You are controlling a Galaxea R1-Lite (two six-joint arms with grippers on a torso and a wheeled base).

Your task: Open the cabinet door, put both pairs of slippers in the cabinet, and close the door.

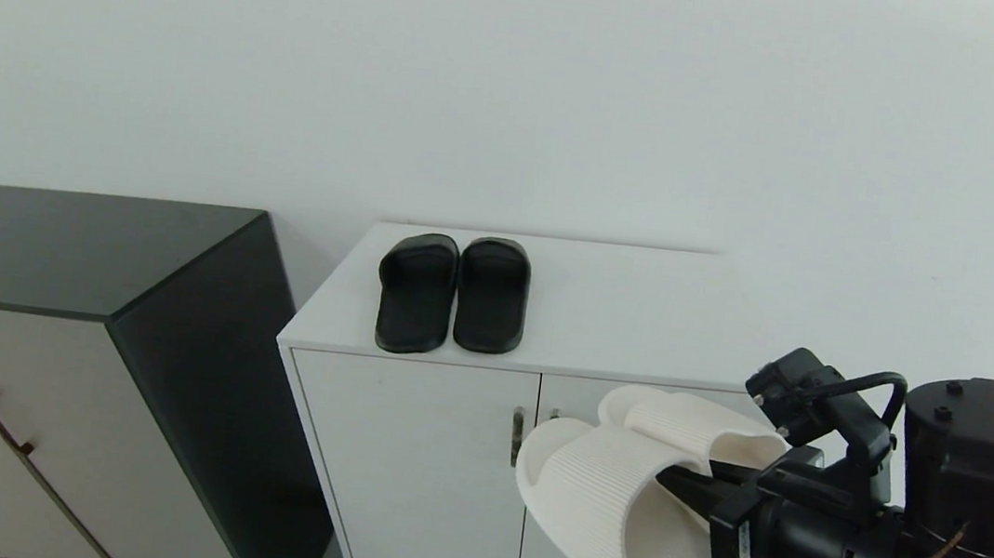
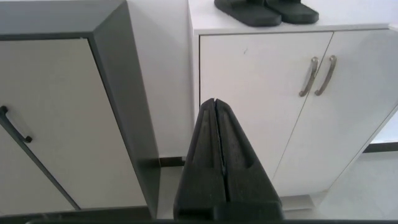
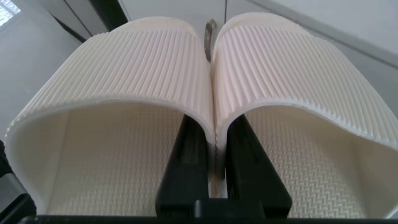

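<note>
Right hand [image 1: 687, 484] forward, clamped on white slippers [image 1: 612, 503]; left hand [image 2: 216, 112] pressed closed, empty.

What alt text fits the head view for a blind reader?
The right gripper holds a pair of white slippers in front of a white cabinet with shut doors. On top sit black slippers, and a dark cabinet stands to its left.

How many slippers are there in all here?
4. Two black slippers lie side by side on top of the white cabinet; two white slippers are clamped in the right gripper. None seems hidden.
</note>
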